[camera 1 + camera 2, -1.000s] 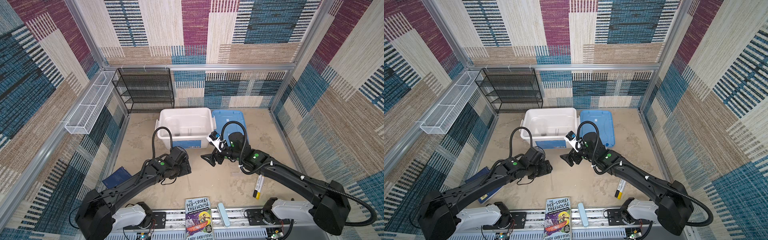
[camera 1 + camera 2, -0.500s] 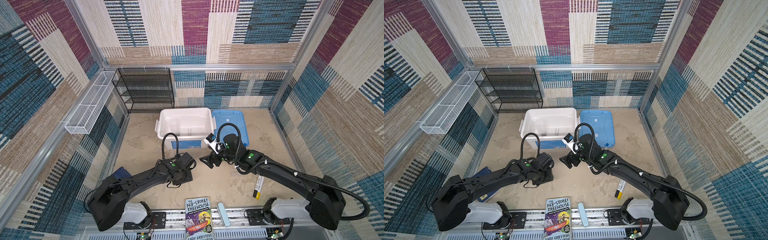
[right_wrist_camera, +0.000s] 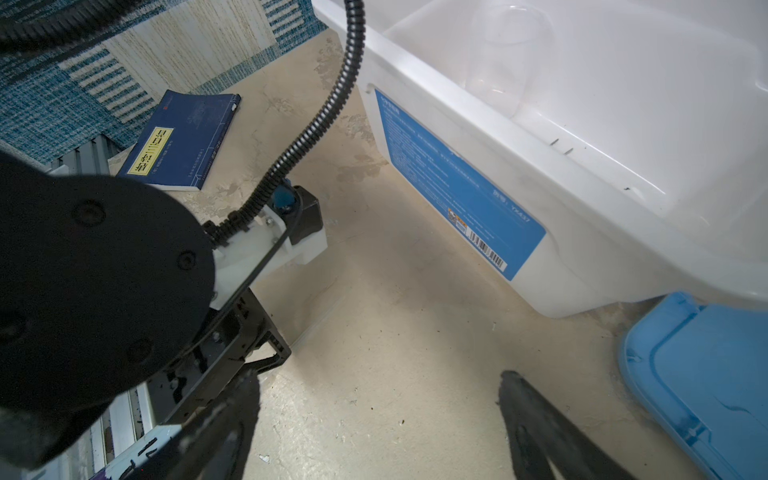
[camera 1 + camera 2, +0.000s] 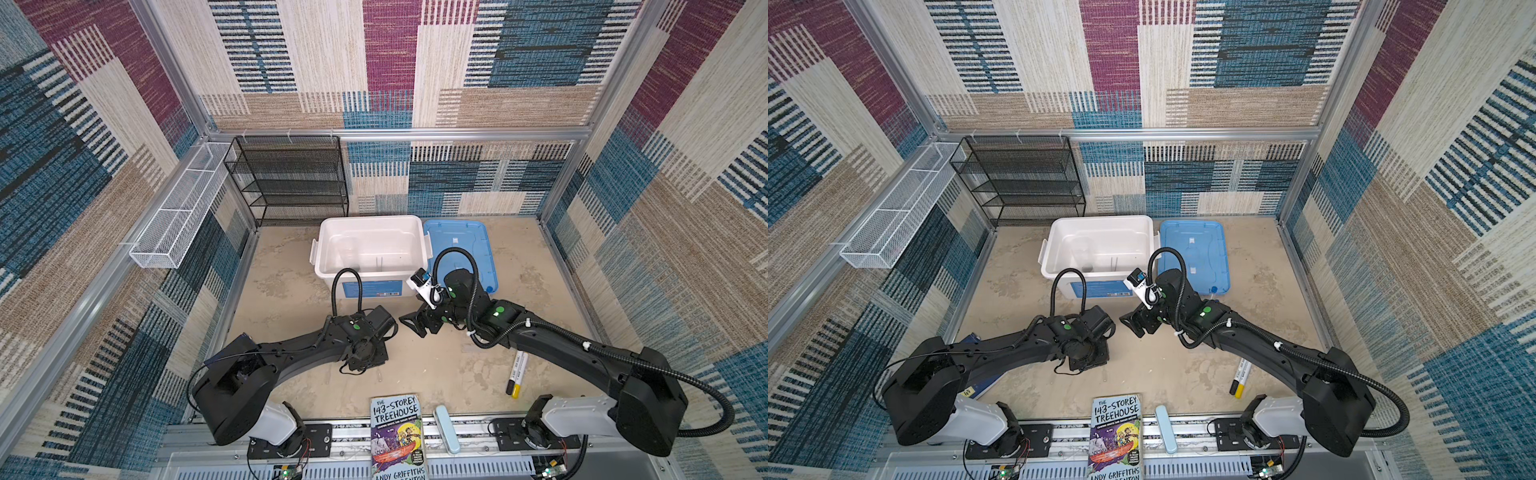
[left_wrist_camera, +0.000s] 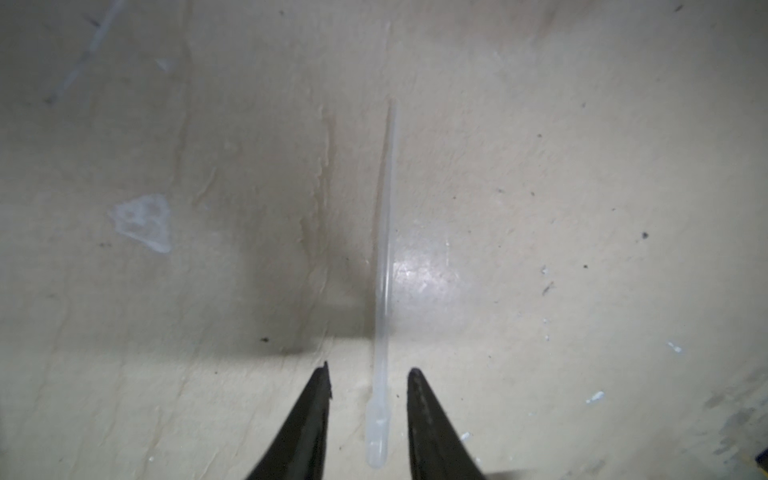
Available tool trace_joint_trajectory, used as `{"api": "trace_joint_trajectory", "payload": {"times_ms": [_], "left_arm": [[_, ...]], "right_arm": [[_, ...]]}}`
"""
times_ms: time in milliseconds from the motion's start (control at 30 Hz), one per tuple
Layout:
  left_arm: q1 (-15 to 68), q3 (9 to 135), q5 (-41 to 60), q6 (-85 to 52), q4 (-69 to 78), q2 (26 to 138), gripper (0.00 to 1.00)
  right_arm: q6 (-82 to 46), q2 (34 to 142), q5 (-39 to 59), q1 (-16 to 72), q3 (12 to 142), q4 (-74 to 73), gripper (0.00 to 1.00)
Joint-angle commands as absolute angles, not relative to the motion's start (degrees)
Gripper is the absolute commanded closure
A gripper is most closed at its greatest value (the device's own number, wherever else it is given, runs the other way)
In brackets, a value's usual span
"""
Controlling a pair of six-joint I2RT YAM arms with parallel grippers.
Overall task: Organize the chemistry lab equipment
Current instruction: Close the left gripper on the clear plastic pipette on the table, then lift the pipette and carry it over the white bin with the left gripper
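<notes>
A thin translucent stick [image 5: 384, 249] with a small bulb end lies flat on the tabletop. My left gripper [image 5: 368, 370] points down over it with one finger on each side of the bulb end. Its jaws are narrow but open, and neither finger touches the stick. In both top views the left wrist [image 4: 365, 353] hides the stick. My right gripper [image 3: 378, 376] hovers wide open and empty over bare table in front of the white bin [image 4: 370, 220]. A clear flask [image 3: 503, 54] and thin sticks [image 4: 378, 264] lie in the bin.
A blue lid [image 4: 457, 249] lies right of the bin. A black and a yellow marker [image 4: 516, 374] lie under the right arm. A picture book [image 4: 397, 436] and a pale blue case [image 4: 446, 428] sit at the front edge. A dark blue book [image 3: 183, 141] lies at the left. A black mesh shelf [image 4: 291, 178] stands at the back.
My left arm has swung toward the front of the table and its jaws have narrowed around the stick. My right gripper has shifted slightly and stays wide open.
</notes>
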State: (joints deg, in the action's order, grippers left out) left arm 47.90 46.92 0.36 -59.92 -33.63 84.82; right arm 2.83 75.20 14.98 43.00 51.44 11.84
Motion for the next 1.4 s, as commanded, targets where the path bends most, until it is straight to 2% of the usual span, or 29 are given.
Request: {"api": "trace_joint_trajectory", "payload": {"times_ms": [0,200,267,500,567,733,833,1100,1200,1367], "left_arm": [[48.0,47.9,0.0,-58.1,-33.3,85.9,0.66],[48.3,48.5,1.1,-57.7,-33.1,88.0,0.71],[48.3,48.5,1.0,-57.7,-33.6,88.1,0.76],[48.4,49.3,1.5,-57.1,-33.9,89.9,0.77],[48.4,49.6,1.6,-57.0,-33.9,90.1,0.82],[48.7,49.6,1.6,-56.9,-34.7,90.6,0.82],[48.7,49.6,1.7,-56.5,-34.7,91.2,0.87],[48.8,50.3,2.1,-55.8,-35.1,92.4,0.87],[48.8,50.6,2.0,-55.5,-35.1,92.3,0.98],[48.7,50.7,1.7,-55.2,-35.3,92.0,0.98]], "right_arm": [[2.4,74.9,14.4,43.0,51.0,11.3,0.09],[2.5,75.2,14.4,43.1,51.2,11.1,0.09],[2.5,75.2,14.2,43.0,51.2,11.2,0.09],[2.8,74.8,13.6,43.1,50.8,11.4,0.09],[2.7,74.6,13.4,43.1,50.8,11.4,0.09],[2.4,74.1,13.5,43.1,50.5,10.9,0.09],[2.5,73.8,13.4,43.1,50.3,10.6,0.09],[3.0,73.8,12.9,43.1,50.3,10.9,0.09],[2.9,73.8,13.0,43.0,50.2,10.5,0.09],[3.2,73.8,12.9,43.1,50.4,10.4,0.09]]}}
